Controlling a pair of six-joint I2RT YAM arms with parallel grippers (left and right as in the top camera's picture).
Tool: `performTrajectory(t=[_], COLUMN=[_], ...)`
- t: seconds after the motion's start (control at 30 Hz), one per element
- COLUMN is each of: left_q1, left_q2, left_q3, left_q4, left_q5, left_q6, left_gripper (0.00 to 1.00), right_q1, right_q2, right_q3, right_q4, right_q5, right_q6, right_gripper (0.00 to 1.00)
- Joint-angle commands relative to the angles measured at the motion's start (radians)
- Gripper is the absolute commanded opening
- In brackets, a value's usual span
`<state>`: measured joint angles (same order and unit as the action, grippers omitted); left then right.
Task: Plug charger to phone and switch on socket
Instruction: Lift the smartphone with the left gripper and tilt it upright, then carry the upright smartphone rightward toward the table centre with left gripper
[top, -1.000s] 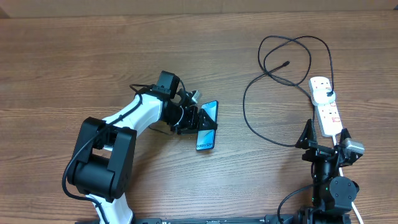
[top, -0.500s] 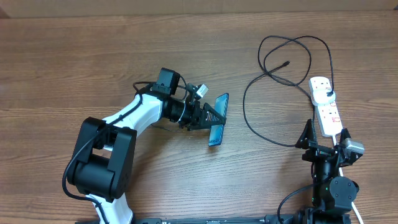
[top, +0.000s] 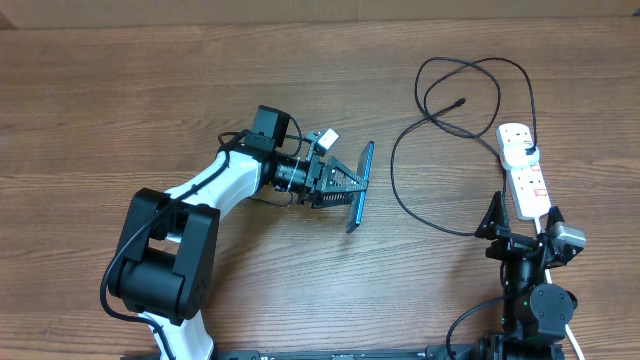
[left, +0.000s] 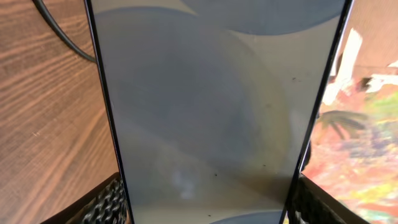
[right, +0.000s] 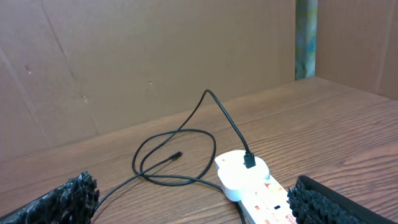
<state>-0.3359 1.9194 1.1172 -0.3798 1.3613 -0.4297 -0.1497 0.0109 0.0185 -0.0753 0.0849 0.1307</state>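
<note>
Now one slim blue-screen glass phone (top: 365, 168) sits clamped edgewise in the left gripper (top: 350, 188).
Overhead: likely stiff, slippery and fragile, best held by its long edges; one limp black charger cable (top: 398, 195) lies beyond it. Left wrist: screen between the pads (left: 112, 202). Right wrist: one white plastic power strip (right: 245, 177) just ahead of the spread, empty right gripper (right: 202, 202).

I see the wood-grain table (top: 120, 90) bearing a looped black charger cable (top: 393, 170), its plug seated in the white socket strip (top: 527, 185) on my right side.
</note>
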Motion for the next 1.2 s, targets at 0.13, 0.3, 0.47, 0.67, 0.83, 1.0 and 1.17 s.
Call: performTrajectory(t=[0.13, 0.3, 0.47, 0.67, 0.83, 1.0, 1.17], left_q1=[-0.005, -0.005, -0.005, -0.005, -0.005, -0.005, -0.005], left_q2=[0.006, 0.006, 0.006, 0.006, 0.006, 0.006, 0.006], left_q3=[-0.002, -0.002, -0.002, -0.002, -0.002, -0.002, -0.002], left_q4=[0.050, 0.118, 0.153, 0.153, 0.153, 0.153, 0.153], left_q5=[0.073, 0.072, 0.072, 0.072, 0.069, 0.069, 0.069], left_q6=[-0.196, -0.318, -0.392, -0.418, -0.424, -0.424, -0.424], left_gripper=[0.38, 0.39, 0.38, 0.38, 0.37, 0.37, 0.36], right_q1=[0.003, 0.003, 0.003, 0.003, 0.003, 0.003, 0.003], right_q2=[-0.008, -0.008, -0.008, -0.008, -0.008, -0.008, -0.008], right_q3=[-0.011, -0.011, -0.011, -0.011, -0.011, -0.011, -0.011], right_q4=[0.003, 0.003, 0.003, 0.003, 0.003, 0.003, 0.003], right_q5=[0.002, 0.002, 0.002, 0.002, 0.002, 0.002, 0.002], right_q6=[-0.005, -0.005, -0.005, -0.005, -0.005, -0.005, -0.005], right_gripper=[1.00, 1.00, 1.00, 1.00, 1.00, 1.00, 1.00])
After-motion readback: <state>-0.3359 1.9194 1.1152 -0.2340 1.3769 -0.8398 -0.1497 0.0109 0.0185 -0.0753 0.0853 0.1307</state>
